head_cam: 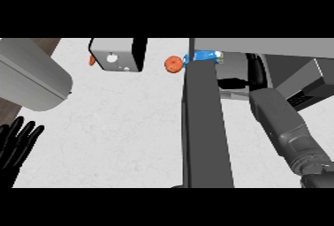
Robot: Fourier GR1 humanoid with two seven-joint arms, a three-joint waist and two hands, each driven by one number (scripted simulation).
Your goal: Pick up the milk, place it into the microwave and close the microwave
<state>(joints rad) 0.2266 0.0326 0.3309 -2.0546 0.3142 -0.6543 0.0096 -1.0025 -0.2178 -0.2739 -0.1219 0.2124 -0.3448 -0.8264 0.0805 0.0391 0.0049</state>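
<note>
My right hand (233, 83) is inside the microwave (287, 66) and I cannot tell its grasp; the milk carton is probably light, crushable, best held mid-body.

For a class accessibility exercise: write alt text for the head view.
The robot's right hand reaches into the open microwave, past its open door; the hand's fingers are hidden. A blue carton and an orange object sit behind the door, and the left hand rests open at the left edge.

The single head view looks steeply down, close over the counter (124, 132) and the microwave's open door (205, 132).
</note>
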